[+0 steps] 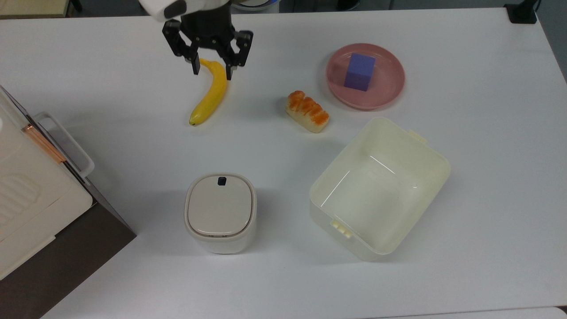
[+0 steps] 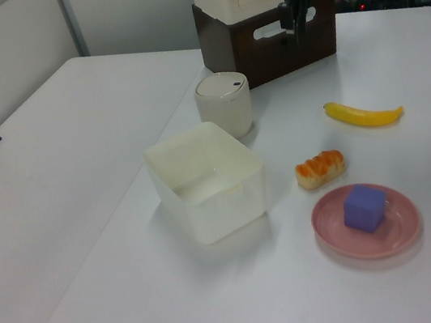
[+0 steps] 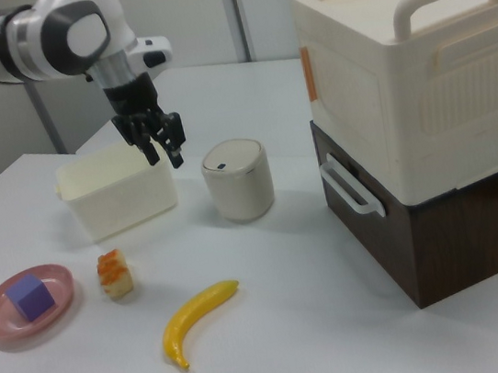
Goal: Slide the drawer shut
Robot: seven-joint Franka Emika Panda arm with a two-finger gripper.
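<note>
Top view: tool (image 1: 211, 71) hangs with fingers spread apart and empty, over the stem end of the banana (image 1: 209, 93) near the far edge of the white desk (image 1: 283, 274). Drawer (image 1: 95, 195) sits well away toward the top view's lower left, dark front flush with the brown cabinet (image 1: 66, 261), white loop handle (image 1: 66, 141) sticking out. Lidded canister (image 1: 220, 212) is below the tool, bread piece (image 1: 307, 111) to its right, pink plate (image 1: 390, 86) with purple cube (image 1: 359, 71) further right, cream bin (image 1: 381, 188) lower right. Left view: tool (image 2: 297, 17) hangs in front of the cabinet (image 2: 271, 46); drawer (image 2: 273, 33) with its handle (image 2: 275, 31) is just behind it; fingers line up here, gap not readable. Banana (image 2: 364, 115) lies below and to the right of the tool. Right view: tool (image 3: 157, 142) is above the desk, fingers parted, holding nothing; bin (image 3: 119, 200) just behind it, canister (image 3: 239, 180) to its right, banana (image 3: 199, 320) below. Drawer (image 3: 365, 217) sits shut in the cabinet (image 3: 459, 231) well to the right, handle (image 3: 349, 187) on its front, cream crates (image 3: 418, 70) stacked on top.
</note>
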